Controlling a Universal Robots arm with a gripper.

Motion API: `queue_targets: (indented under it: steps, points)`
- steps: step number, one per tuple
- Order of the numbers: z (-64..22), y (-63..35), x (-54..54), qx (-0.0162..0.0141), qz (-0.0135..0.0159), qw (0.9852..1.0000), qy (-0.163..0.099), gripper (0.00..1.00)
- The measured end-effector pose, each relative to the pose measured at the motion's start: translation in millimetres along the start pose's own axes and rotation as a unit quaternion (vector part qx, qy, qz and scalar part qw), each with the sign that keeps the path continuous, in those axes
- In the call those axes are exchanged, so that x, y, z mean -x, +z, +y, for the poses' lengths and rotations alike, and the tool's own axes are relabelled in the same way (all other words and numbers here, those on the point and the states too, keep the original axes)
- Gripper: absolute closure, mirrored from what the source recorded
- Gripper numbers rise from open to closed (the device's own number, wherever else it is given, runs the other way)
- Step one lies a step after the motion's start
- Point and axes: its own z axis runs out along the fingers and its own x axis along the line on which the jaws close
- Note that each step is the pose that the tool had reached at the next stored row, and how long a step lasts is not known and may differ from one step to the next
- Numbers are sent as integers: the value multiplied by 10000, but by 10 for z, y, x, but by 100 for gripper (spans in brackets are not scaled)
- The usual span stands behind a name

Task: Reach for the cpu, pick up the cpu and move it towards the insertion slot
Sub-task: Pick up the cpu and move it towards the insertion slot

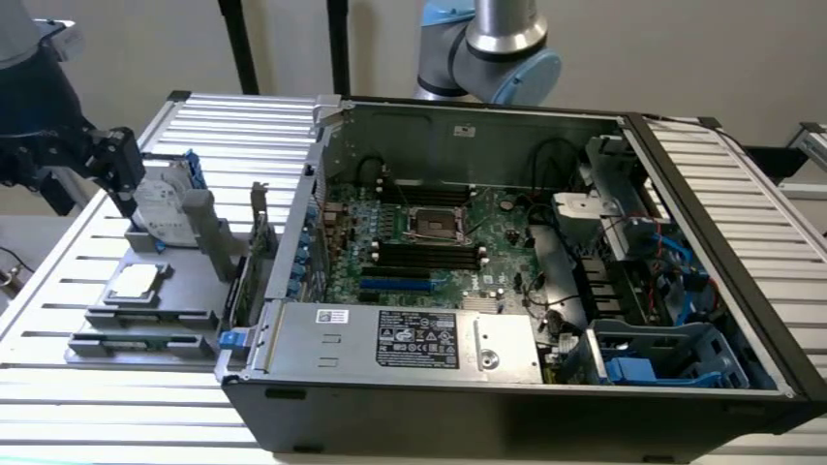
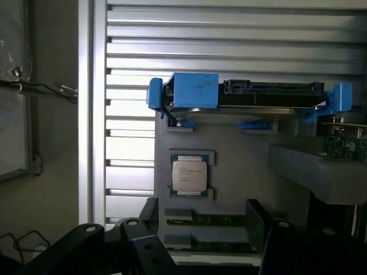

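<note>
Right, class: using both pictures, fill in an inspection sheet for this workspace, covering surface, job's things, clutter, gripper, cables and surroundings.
Surface: slatted metal table carrying a grey fixture tray and an open computer case.
Job's things: cpu lying flat in its tray recess, untouched; insertion slot on the case's motherboard.
Clutter: hard drive with blue brackets, on edge in the tray; memory sticks; circuit card.
Gripper: gripper open, empty, above the tray, clear of the cpu.
Cables: black and blue cables inside the case; thin wires beside the table.
Surroundings: blue-capped robot arm joint behind the case; pale wall.
</note>
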Motion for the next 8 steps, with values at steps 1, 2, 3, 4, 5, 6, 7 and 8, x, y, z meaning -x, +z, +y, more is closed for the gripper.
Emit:
queue_targets:
  steps: [1,2,3,4,5,6,7,8]
  points:
    - [-3,18,0,0,0,10000,0,29]
    - [-6,36,0,0,0,10000,0,29]
    - [-9,55,0,0,0,10000,0,29]
    - [-12,72,0,0,1,10000,0,29]
    - [-16,91,0,0,0,10000,0,29]
    - [-20,109,0,0,0,10000,0,29]
    - [-24,127,0,0,0,10000,0,29]
    - [-29,145,1,0,0,10000,0,29]
